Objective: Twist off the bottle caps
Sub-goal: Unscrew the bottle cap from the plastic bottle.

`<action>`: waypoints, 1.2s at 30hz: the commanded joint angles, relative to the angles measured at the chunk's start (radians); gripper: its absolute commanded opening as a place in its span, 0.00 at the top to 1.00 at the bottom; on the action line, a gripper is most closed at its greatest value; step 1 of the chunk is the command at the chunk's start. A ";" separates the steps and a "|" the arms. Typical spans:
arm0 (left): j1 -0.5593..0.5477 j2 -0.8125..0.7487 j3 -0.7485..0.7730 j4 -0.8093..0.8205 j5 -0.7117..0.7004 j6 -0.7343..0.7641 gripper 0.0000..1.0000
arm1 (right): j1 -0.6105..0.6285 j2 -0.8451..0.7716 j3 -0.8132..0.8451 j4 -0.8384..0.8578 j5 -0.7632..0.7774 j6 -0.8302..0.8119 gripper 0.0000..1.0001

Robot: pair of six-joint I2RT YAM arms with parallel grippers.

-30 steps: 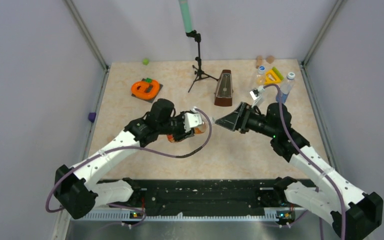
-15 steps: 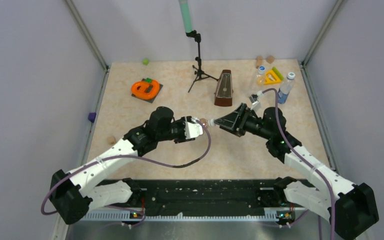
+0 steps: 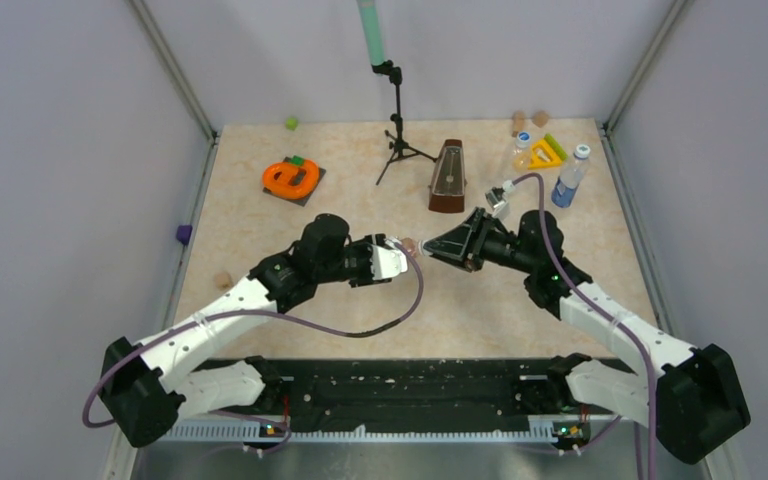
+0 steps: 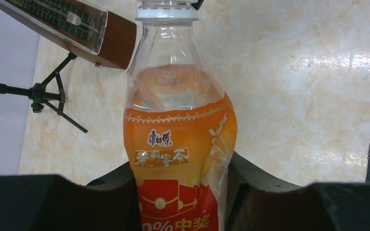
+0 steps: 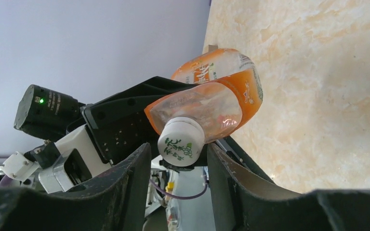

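- Your bottle (image 4: 180, 120) is clear, shiny plastic, with a glossy printed wrap round its lower part.
- Its cap (image 5: 180, 143) is white plastic, smooth and a bit dull.
- The counter (image 4: 294, 96) looks like smooth pale stone, and light shines off it.
- The metronome (image 4: 118, 43) looks like brown wood, with a clear shiny front.
- Your left pincer (image 4: 180, 168) and right pincer (image 5: 179, 153) are matt black plastic.
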 commanded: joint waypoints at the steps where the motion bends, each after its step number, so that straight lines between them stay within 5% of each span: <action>1: -0.006 0.003 0.020 0.049 0.004 0.007 1.00 | -0.005 -0.010 0.005 0.054 -0.025 0.006 0.55; 6: -0.006 0.007 0.024 0.042 0.022 0.006 1.00 | -0.004 -0.006 0.002 0.043 -0.027 -0.010 0.61; 7: -0.007 0.006 0.024 0.048 0.034 0.007 1.00 | -0.005 -0.001 0.003 0.045 -0.032 -0.016 0.72; 9: -0.007 0.004 0.021 0.065 0.055 0.002 1.00 | -0.005 0.006 0.014 0.033 -0.048 -0.040 0.77; 17: -0.004 0.017 0.048 0.093 0.133 -0.109 1.00 | -0.005 0.025 0.091 -0.097 -0.095 -0.224 0.77; 36: 0.129 0.039 0.111 0.102 0.630 -0.276 1.00 | -0.005 0.005 0.110 -0.216 -0.204 -0.457 0.76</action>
